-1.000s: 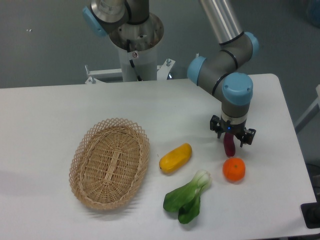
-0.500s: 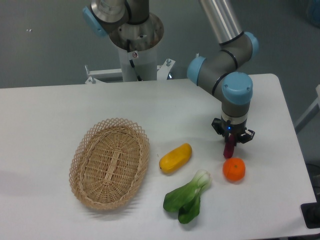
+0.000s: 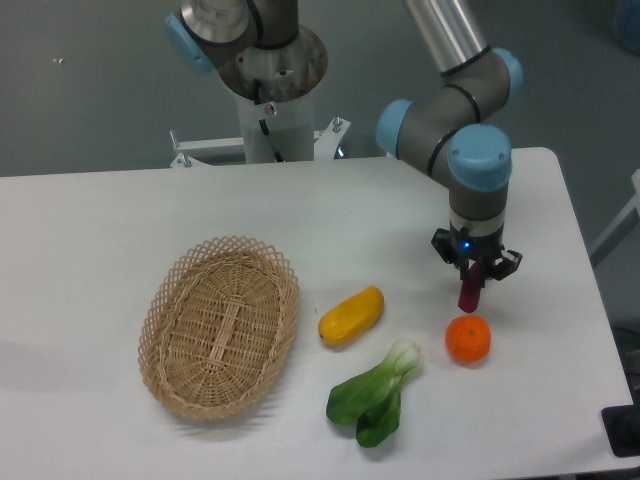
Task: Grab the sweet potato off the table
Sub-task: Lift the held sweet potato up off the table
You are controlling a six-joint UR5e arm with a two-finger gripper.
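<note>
While pinching the sweet potato [image 3: 468, 291], the gripper [image 3: 474, 272] has lifted and shifted right.

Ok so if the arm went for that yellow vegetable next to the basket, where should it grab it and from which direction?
Grip the yellow vegetable across its middle, coming straight down from above. It lies flat on the table, long axis running diagonally, so the narrow width there likely suits the pincer. Its sides look clear, with the basket and bok choy nearby but apart.
</note>
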